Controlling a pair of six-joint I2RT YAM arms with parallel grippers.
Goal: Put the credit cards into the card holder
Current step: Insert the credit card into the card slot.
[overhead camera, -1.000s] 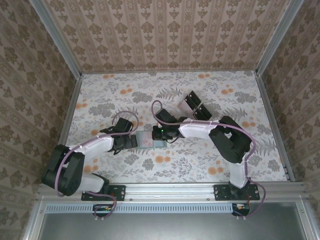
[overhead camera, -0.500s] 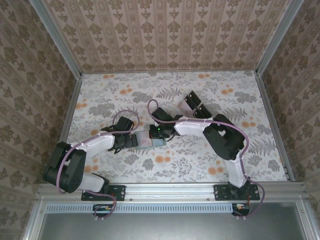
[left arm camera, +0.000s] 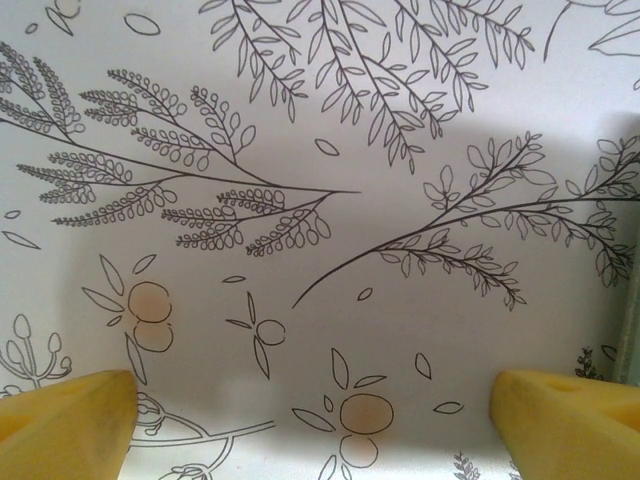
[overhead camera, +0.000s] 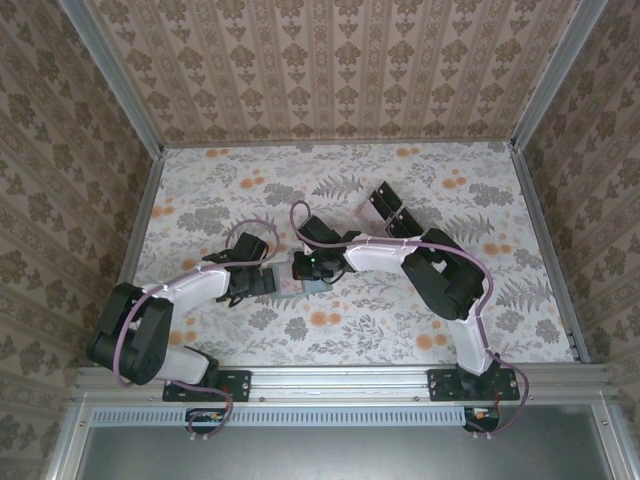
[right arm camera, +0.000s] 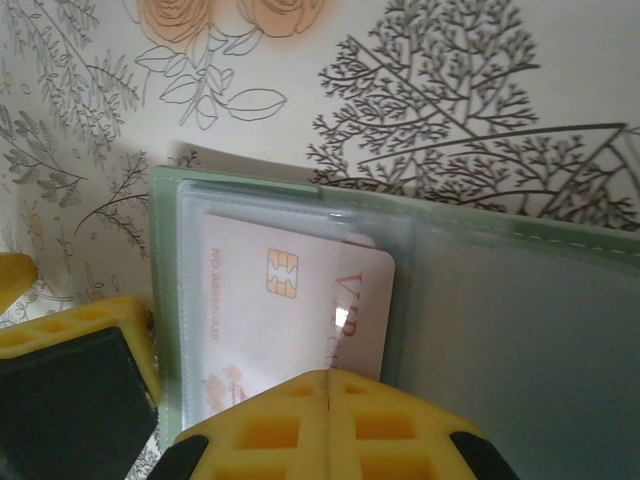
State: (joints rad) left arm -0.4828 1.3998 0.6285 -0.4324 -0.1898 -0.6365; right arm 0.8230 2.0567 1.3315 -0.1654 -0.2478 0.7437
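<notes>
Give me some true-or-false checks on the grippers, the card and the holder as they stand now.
1. The left gripper is wide open, with nothing between its fingers. True.
2. The right gripper is open. False: its jaws are shut, at the card holder.
3. A card with a chip shows through the holder's clear pocket. True.
4. The card holder is red. False: it is dull green.
5. The clear tray sits between the grippers. False: it lies beyond them.
</notes>
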